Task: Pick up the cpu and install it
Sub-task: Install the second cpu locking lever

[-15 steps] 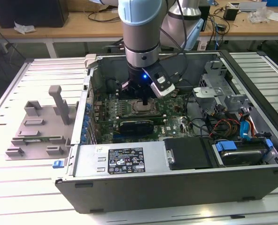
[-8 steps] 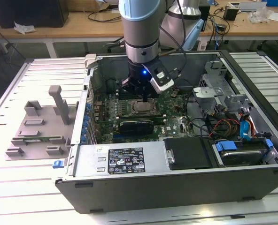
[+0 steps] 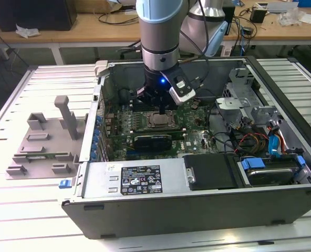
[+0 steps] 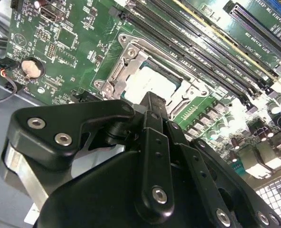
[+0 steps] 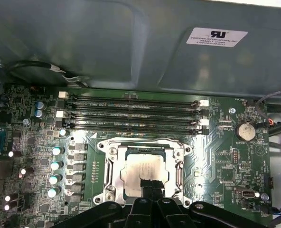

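- My jaws (image 3: 161, 111) hang inside the open computer case (image 3: 197, 202), their tips right down at the cpu (image 3: 159, 120); in both wrist views the tips meet the chip's near edge, but they are not pinching it: they are fully shut on nothing.
- The cpu (image 5: 141, 168) lies flat in the metal-framed socket (image 5: 107, 164) on the green motherboard (image 5: 216, 156), straight below me, its silver top smudged with pale residue.
- In the second wrist view my own black linkage covers the near part of the cpu (image 4: 147, 80), so its nearer edge is hidden.
- Just beyond the socket run the long dark memory slots (image 5: 131, 111), parallel to its far edge and near it.
- A row of silver-topped capacitors (image 5: 56, 165) stands upright beside the socket on one flank, close to my tips.
- A round coin battery (image 5: 245, 131) sits on the board on the other flank, well apart from me.
- The case's grey side wall (image 5: 107, 42) rises behind the memory slots, with thin cables (image 5: 45, 66) trailing along its foot.
- In the exterior view a tangle of coloured wires (image 3: 250, 142) and a drive bay (image 3: 268, 170) lie towards the exterior view's right, apart from me.
- Outside the case, on the worktop (image 3: 29, 210) at the exterior view's left, sits a grey plastic tray (image 3: 42, 142) with upright blocks.
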### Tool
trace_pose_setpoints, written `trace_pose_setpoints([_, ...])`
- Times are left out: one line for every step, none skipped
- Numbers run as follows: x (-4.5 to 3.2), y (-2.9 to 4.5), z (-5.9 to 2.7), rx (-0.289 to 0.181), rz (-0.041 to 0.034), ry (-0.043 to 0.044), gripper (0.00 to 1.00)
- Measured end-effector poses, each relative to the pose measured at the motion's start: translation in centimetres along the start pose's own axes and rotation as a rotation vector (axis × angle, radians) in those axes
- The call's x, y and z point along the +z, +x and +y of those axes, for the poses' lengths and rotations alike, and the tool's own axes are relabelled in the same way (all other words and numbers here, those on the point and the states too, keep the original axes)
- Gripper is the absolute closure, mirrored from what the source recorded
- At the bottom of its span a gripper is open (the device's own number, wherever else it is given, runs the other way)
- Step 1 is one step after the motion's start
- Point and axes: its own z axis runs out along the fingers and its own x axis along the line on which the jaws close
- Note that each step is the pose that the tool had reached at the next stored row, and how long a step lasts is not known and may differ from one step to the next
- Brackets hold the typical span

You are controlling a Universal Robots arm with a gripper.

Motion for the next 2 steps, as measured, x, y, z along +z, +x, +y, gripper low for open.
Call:
trace_pose_setpoints([0.00,0.00,0.00,0.000,0.0001,0.0001,0.89])
trace_pose_setpoints([0.00,0.00,0.00,0.000,0.0002,0.0001,0.89])
